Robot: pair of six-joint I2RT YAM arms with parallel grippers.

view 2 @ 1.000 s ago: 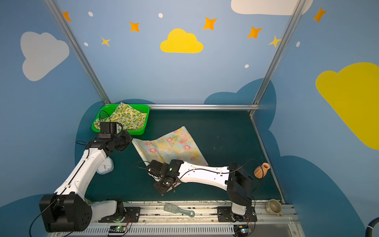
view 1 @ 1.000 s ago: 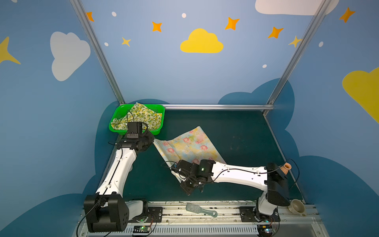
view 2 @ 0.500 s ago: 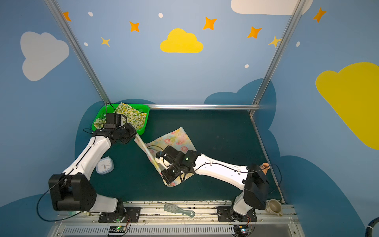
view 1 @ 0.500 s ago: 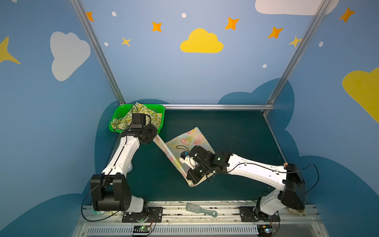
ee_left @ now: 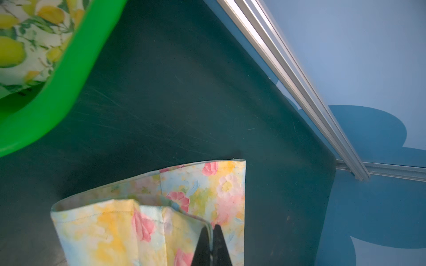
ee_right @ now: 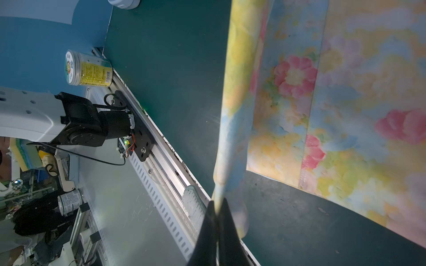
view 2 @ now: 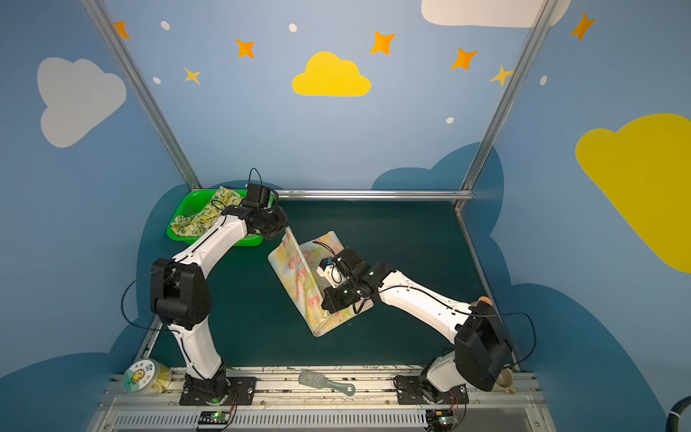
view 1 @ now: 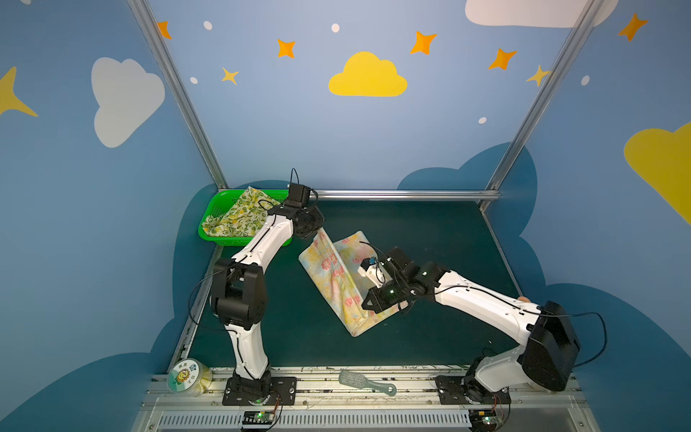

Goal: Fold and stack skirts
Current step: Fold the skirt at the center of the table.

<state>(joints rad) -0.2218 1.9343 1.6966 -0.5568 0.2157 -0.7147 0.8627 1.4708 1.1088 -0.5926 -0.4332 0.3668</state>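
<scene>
My arms reach over the worktop (view 1: pixel 430 232), left gripper (ee_left: pixel 211 228) and right gripper (ee_right: pixel 216 203) each clamped on the floral skirt (view 1: pixel 338 278), whose raised fold runs lengthwise from back-left to front (the lemon skirt (view 1: pixel 239 217) lies in the corner basket (view 1: pixel 220 240)).

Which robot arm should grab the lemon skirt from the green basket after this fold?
Probably left. The left gripper, shut on the pastel flowered cloth skirt, hangs beside the green plastic mesh basket holding the cream lemon-print skirt. The right gripper, also pinching that flowered skirt, is farther off.
</scene>
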